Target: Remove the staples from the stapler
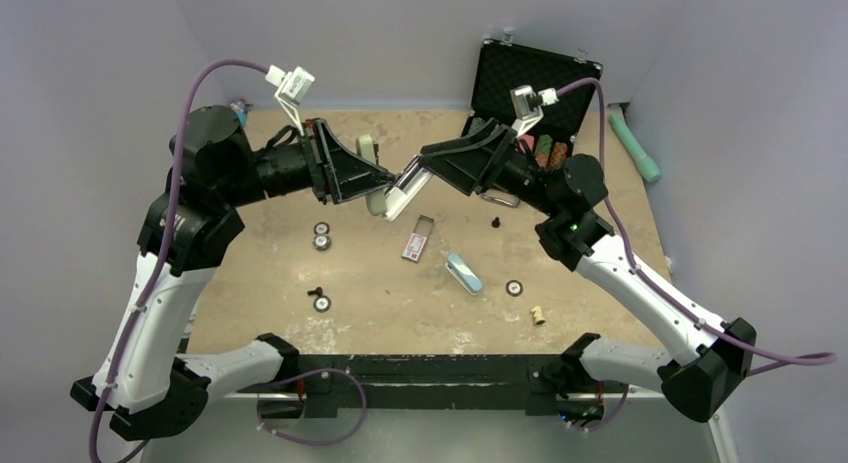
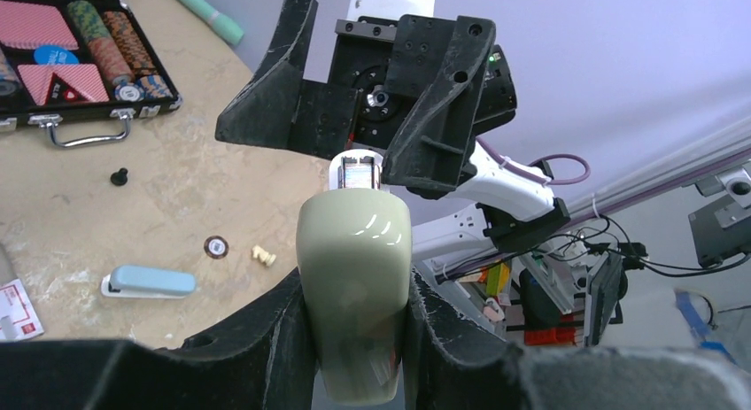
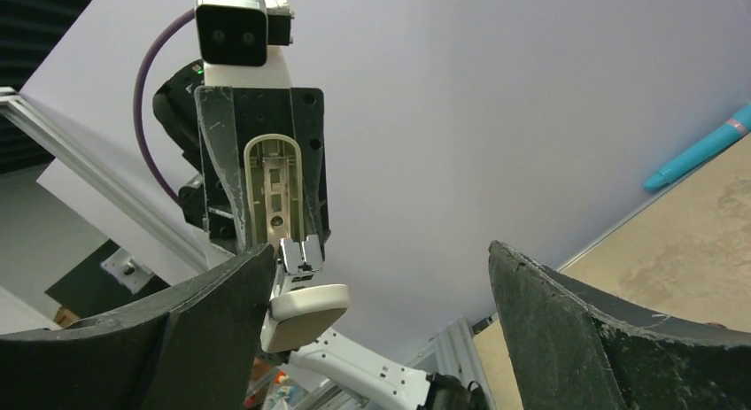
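Note:
My left gripper (image 1: pixel 362 173) is shut on a pale green stapler (image 1: pixel 372 153) and holds it in the air above the table's back middle. In the left wrist view the stapler (image 2: pixel 356 286) sits squeezed between my fingers (image 2: pixel 266 339). It is hinged open, and its white base with the metal magazine (image 1: pixel 405 191) points at the right gripper. My right gripper (image 1: pixel 422 166) is open, and its jaws stand wide around the magazine's tip (image 2: pixel 357 173). In the right wrist view the open lid (image 3: pixel 274 193) and the magazine end (image 3: pixel 301 255) lie by the left finger (image 3: pixel 195 330). I cannot make out the staples.
On the table lie a red-and-white box (image 1: pixel 417 241), a light blue stapler (image 1: pixel 463 273), several black-rimmed discs (image 1: pixel 321 235), a cream chess piece (image 1: pixel 538 314) and a black peg (image 1: pixel 495 222). An open black chip case (image 1: pixel 530 83) stands at the back right, and a teal handle (image 1: pixel 635 148) lies beside it.

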